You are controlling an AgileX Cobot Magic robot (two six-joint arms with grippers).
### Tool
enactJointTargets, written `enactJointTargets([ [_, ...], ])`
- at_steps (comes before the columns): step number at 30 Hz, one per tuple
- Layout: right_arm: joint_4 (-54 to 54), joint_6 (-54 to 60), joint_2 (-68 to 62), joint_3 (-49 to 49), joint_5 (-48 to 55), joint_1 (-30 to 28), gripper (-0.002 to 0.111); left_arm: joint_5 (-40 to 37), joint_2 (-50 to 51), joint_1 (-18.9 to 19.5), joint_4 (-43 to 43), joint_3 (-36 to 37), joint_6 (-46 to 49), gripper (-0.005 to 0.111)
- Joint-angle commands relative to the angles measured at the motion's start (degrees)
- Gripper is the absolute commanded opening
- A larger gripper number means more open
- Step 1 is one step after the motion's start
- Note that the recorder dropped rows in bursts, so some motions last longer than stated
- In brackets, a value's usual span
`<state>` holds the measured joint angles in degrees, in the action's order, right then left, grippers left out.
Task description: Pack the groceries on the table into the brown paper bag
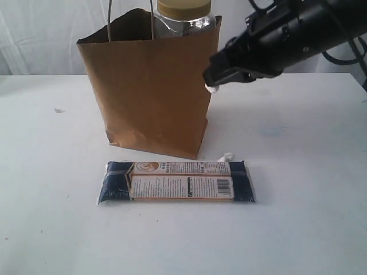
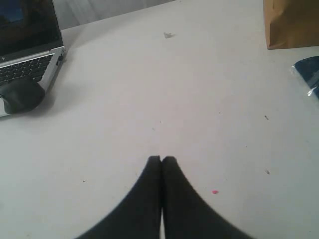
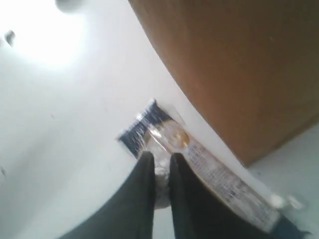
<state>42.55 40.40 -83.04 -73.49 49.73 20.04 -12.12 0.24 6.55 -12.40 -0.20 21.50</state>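
the long navy-orange packet (image 1: 176, 182) lies flat on the desk (image 1: 304, 195), just in front of the brown paper bag (image 1: 149, 86). its white-and-orange label carries a barcode, a round emblem and lines of print too small to read. the clear jar (image 1: 186, 24) stands inside the bag, its mustard-yellow lid (image 1: 183, 7) above the rim. the right tool (image 1: 212, 80) hangs higher up beside the bag's upper right corner, apart from the packet, fingers nearly pressed together on a small white item. the left tool (image 2: 161, 159), pressed together, hovers over bare desk, well apart from the packet.
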Motion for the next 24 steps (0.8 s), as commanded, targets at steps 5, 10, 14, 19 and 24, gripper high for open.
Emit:
enactJointTargets([
  [5,31.74,15.57,0.35,-0.77,-16.04,-0.11,0.000,0.14,-0.24,0.08,-0.14,0.20,-0.03,0.000],
  [10,56.22,36.76,-3.85,-2.43,-18.04,0.44,0.000,0.14,-0.24,0.08,-0.14,0.20,-0.03,0.000],
  [14,57.40,47.37,-9.06,-6.85,-18.16,2.54,0.000,0.14,-0.24,0.08,-0.14,0.20,-0.03,0.000],
  [19,57.40,51.45,-15.70,-12.65,-18.16,4.86,0.000,0.14,-0.24,0.08,-0.14,0.20,-0.03,0.000],
  [24,57.40,54.53,-19.94,-17.53,-23.52,6.74,0.000,0.14,-0.24,0.08,-0.14,0.20,-0.03,0.000],
])
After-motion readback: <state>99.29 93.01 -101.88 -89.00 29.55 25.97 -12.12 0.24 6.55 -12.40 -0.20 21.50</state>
